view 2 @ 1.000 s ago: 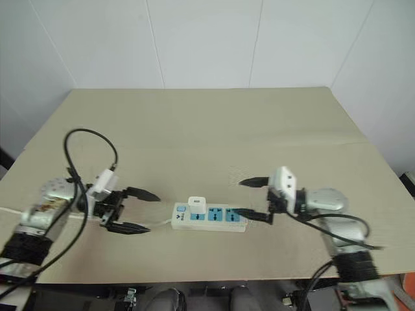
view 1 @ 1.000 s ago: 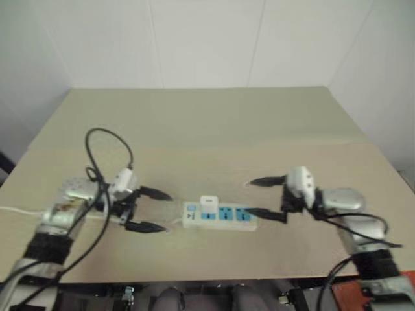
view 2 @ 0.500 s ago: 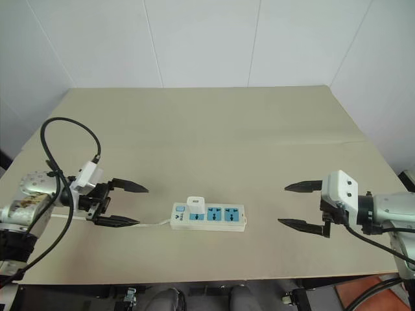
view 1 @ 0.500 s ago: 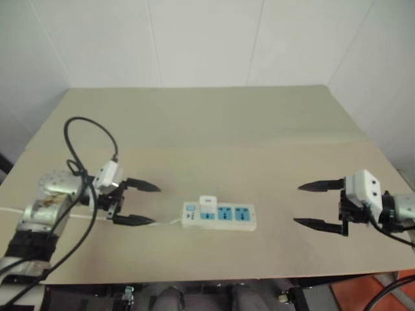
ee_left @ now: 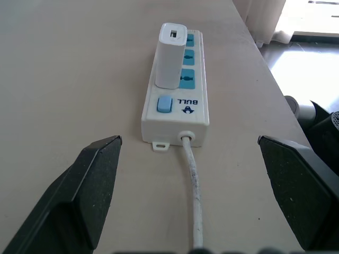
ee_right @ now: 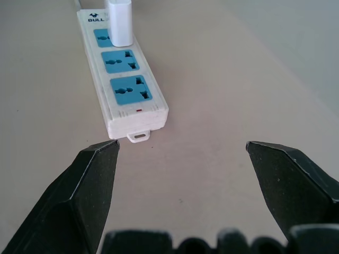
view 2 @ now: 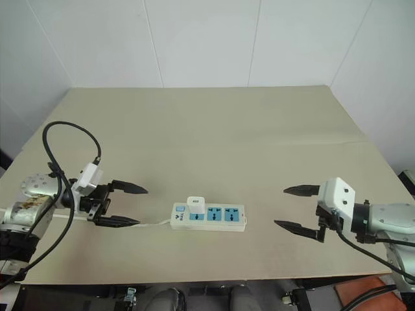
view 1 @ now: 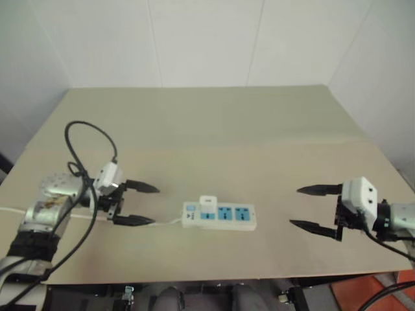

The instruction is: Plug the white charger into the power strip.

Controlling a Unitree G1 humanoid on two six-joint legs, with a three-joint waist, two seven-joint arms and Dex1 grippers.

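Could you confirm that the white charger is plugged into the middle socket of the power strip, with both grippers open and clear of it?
Not quite: the white charger stands in the end socket next to the switch, not the middle one, as the left wrist view shows. The rest holds: the left gripper and right gripper are both open and clear of the power strip.

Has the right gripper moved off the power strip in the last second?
Yes. The right gripper was at the power strip's end; it now hovers open well to the strip's right, a wide gap of table between.
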